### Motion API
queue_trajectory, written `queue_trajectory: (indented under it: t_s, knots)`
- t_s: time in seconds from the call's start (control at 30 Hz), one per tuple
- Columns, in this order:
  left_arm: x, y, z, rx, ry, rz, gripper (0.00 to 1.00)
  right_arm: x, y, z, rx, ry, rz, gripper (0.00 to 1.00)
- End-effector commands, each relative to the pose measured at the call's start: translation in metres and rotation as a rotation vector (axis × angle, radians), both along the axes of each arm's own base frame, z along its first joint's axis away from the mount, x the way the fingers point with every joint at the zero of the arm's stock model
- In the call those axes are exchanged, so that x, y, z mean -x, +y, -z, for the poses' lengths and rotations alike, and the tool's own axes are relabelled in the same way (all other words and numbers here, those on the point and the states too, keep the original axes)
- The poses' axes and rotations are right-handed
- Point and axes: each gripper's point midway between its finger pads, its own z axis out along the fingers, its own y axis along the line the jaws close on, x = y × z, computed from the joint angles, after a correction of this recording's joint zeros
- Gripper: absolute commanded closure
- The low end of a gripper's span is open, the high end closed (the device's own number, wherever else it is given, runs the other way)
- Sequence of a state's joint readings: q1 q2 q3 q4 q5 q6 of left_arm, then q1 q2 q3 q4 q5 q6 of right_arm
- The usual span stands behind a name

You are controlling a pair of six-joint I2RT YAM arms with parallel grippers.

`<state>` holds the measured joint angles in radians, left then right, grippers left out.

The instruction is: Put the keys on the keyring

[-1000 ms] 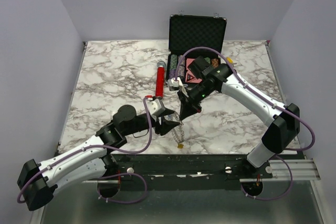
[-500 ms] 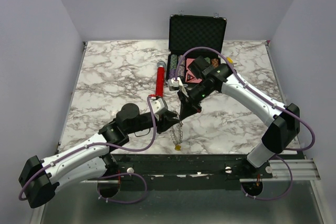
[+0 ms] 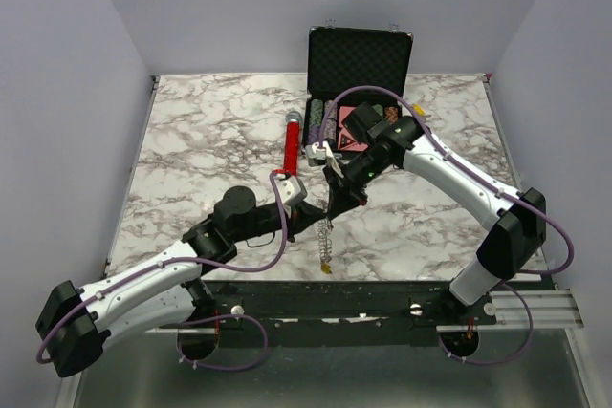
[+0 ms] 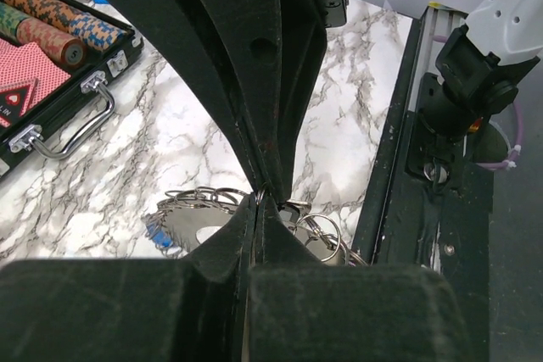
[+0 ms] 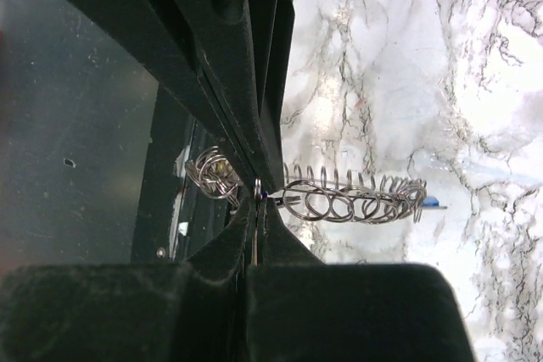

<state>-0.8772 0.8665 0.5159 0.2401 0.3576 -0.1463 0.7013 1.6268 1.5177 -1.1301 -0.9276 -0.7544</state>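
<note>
On the marble tabletop (image 3: 191, 140) I see both arms bent in toward the middle of the near edge. The right arm (image 3: 459, 174) reaches in from the right and the left arm (image 3: 143, 284) from the lower left.

Behind them, at the far side, a black case (image 3: 359, 59) stands open with its lid upright. Rows of poker chips (image 4: 51, 23) and red playing cards (image 4: 21, 74) lie in its tray. A red cylinder (image 3: 291, 150) lies just left of the case, lengthwise toward the back.

The right claw (image 3: 332, 212) points down and is closed on the thin wire of the keyring (image 3: 326, 241). The keyring hangs from it toward the front edge of the tabletop. From the right wrist, small split rings sit in a row along that wire, which is pinched between the fingertips (image 5: 270, 177).

The left claw (image 3: 311, 220) is closed too, its tips right beside the right claw's. I cannot tell from the left wrist view whether it pinches anything.

The keys (image 4: 199, 228) bunch in a silver fan just past the left fingertips, with a small blue tag (image 4: 154, 233) at their edge.
</note>
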Motion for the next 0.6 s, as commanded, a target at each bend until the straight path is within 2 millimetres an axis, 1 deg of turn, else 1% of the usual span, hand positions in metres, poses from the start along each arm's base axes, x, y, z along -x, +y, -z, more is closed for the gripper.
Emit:
queue_trajectory:
  t_s: [0.0,0.07,0.1,0.17,0.2,0.23,0.27,0.4,0.47,0.57]
  knots:
    - [0.001,-0.003,-0.018,0.040,-0.026,0.023,1.00,0.004,0.003,-0.007,-0.021,-0.003,-0.019,1.00]
    - [0.000,-0.001,-0.021,0.060,-0.030,0.008,1.00,0.004,0.003,-0.008,-0.026,-0.007,-0.021,1.00]
    - [-0.001,0.001,-0.022,0.074,-0.033,-0.009,1.00,0.004,0.003,-0.008,-0.027,-0.004,-0.017,0.97]
    - [-0.002,0.006,-0.025,0.120,-0.039,-0.043,1.00,0.006,0.003,-0.010,-0.036,0.002,-0.016,0.74]
    - [-0.003,0.010,-0.028,0.157,-0.038,-0.066,1.00,0.007,0.003,-0.012,-0.044,0.003,-0.013,0.60]
    - [-0.003,0.013,-0.031,0.202,-0.043,-0.081,1.00,0.007,0.002,-0.015,-0.048,0.009,-0.008,0.51]
    - [-0.002,0.017,-0.033,0.246,-0.037,-0.094,1.00,0.007,0.002,-0.021,-0.066,0.016,-0.003,0.48]
    - [0.005,0.032,-0.051,0.485,-0.057,-0.122,1.00,0.002,0.000,-0.047,-0.147,0.051,0.028,0.46]
    - [0.006,0.041,-0.057,0.568,-0.079,-0.140,1.00,0.003,0.002,-0.054,-0.166,0.072,0.041,0.46]
    - [0.006,0.049,-0.075,0.676,-0.115,-0.156,1.00,0.004,0.006,-0.060,-0.191,0.108,0.052,0.46]
